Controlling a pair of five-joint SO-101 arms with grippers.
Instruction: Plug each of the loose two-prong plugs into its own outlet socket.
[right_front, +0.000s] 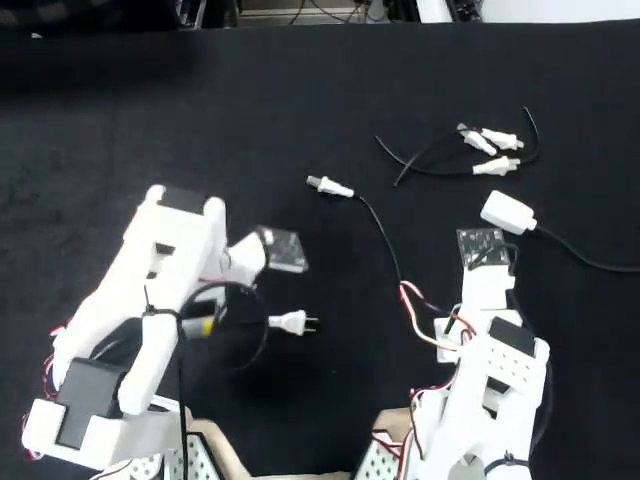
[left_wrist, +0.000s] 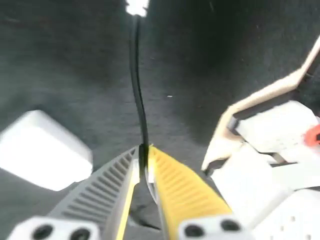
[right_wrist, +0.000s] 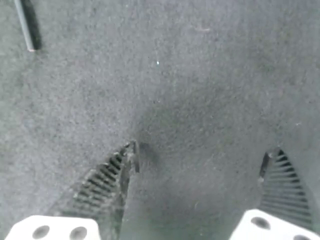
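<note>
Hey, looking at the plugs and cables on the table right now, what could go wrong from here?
1. The left gripper pinches the black cable well short of its plug, so the prongs may flop and be hard to aim.
2. The far plugs lie bunched with crossing cords; lifting one could drag the others.

White two-prong plug (right_front: 293, 322): flat near the bench's front edge, prongs toward the right edge, its black cord (left_wrist: 137, 100) pinched in the left claw (left_wrist: 144, 152). Second white two-prong plug (right_front: 328, 187): mid-bench, prongs toward the left edge. Tangled white corded plugs (right_front: 496, 166): toward the far right corner, near the white rectangular outlet socket (right_front: 508, 213).
</note>
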